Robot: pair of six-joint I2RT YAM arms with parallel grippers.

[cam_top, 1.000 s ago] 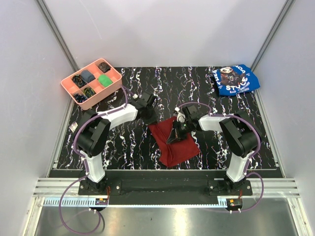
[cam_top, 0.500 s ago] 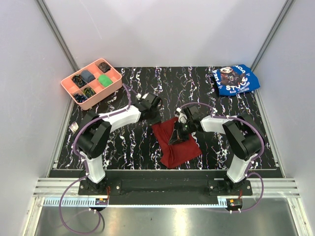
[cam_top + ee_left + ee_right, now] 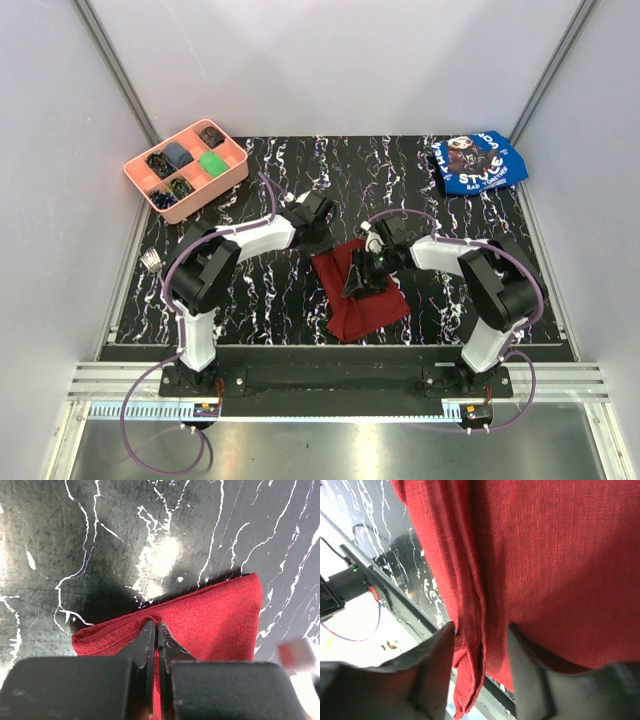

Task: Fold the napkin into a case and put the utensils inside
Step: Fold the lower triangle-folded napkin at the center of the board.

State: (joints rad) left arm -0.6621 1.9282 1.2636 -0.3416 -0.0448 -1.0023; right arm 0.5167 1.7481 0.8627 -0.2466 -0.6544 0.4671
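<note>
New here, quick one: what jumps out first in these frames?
A dark red cloth napkin, partly folded, lies mid-table on the black white-veined tabletop between both arms. The left end effector is shut on its far edge, while the right end effector stands open astride a fold. A pink plastic compartment tray sits at the far left corner and a blue printed cloth at the far right.

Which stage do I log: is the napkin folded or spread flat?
Folded. The napkin lies doubled over, with layered edges in the right wrist view; the left gripper pinches its folded edge.
</note>
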